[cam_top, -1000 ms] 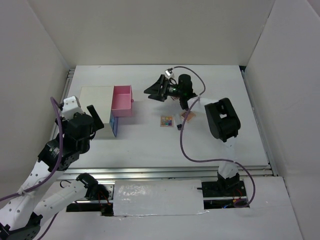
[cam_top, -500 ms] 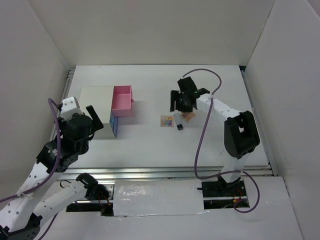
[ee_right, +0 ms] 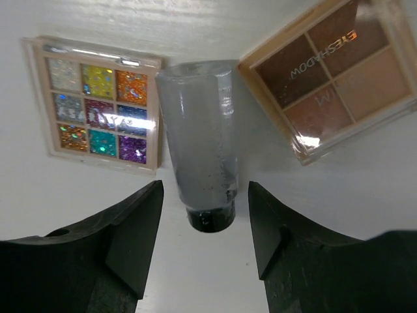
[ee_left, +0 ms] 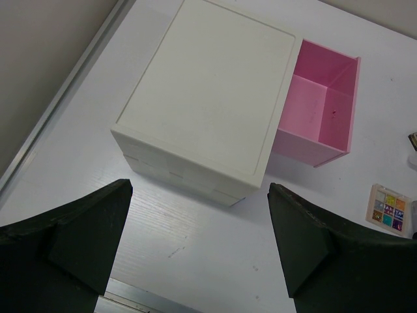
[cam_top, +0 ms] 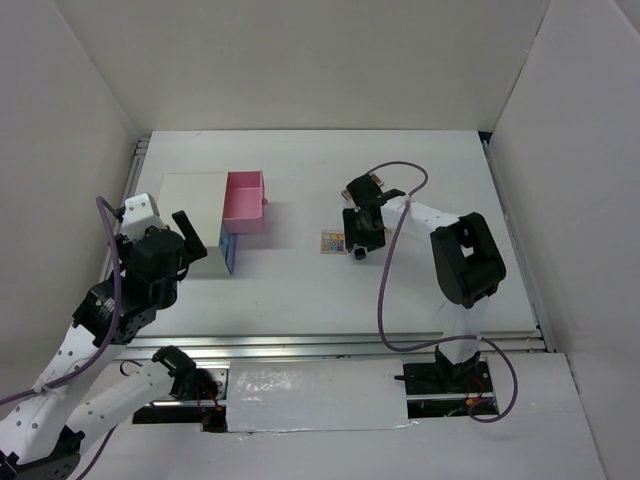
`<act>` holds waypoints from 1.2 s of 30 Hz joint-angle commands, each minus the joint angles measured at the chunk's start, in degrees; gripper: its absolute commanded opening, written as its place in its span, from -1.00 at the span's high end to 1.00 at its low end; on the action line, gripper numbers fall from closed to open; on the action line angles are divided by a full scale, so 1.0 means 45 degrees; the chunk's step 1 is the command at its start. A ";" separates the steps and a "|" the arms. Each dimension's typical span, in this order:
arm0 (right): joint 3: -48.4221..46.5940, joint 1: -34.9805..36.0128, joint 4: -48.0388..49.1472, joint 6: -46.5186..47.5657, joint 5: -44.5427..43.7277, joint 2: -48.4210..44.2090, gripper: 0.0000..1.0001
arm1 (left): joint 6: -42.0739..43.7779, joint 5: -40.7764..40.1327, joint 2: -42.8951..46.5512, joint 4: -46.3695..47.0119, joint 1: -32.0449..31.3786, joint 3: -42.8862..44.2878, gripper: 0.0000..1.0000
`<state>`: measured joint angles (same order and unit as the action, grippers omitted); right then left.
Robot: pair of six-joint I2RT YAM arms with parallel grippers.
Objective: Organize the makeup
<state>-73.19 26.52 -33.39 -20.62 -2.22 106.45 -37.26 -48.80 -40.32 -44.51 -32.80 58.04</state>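
Observation:
A small clear bottle (ee_right: 199, 140) with a black cap (ee_right: 210, 220) lies on the table between a multicoloured glitter palette (ee_right: 98, 104) and a brown eyeshadow palette (ee_right: 335, 72). My right gripper (ee_right: 204, 225) is low over the bottle's cap end with one finger on each side. It is open, with a gap showing on both sides. From above, the right gripper (cam_top: 362, 232) covers the brown palette, beside the multicoloured palette (cam_top: 333, 241). My left gripper (ee_left: 199, 215) hangs open and empty in front of the white box (ee_left: 208, 98).
The white box's pink drawer (ee_left: 319, 111) is pulled out and holds nothing; from above the pink drawer (cam_top: 245, 200) lies left of the palettes. A blue drawer front (cam_top: 228, 252) shows below it. Metal rails run along the table's near edge (cam_top: 330, 345).
My right gripper swung from the back of the table down onto the palettes and narrowed its jaws round the bottle. The left arm stayed still.

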 commanded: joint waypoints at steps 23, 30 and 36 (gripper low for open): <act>-0.2854 0.1564 -0.0900 0.0890 -0.1501 -0.1899 0.40 | 0.0330 -0.0094 -0.0123 0.0517 0.0042 0.0051 -0.99; -0.6583 0.2816 -0.0667 0.0796 0.0237 -0.0299 0.40 | 0.0193 -0.0250 -0.0026 0.0361 0.0042 0.0090 -0.99; -0.8262 0.3246 0.1558 -0.1818 0.1954 0.1279 0.35 | 0.0173 -0.0250 0.0170 0.0419 0.0042 0.0032 -0.99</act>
<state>-105.84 40.99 -32.45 -21.82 1.21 108.07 -37.28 -48.99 -40.29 -44.53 -32.80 58.04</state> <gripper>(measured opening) 0.472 0.994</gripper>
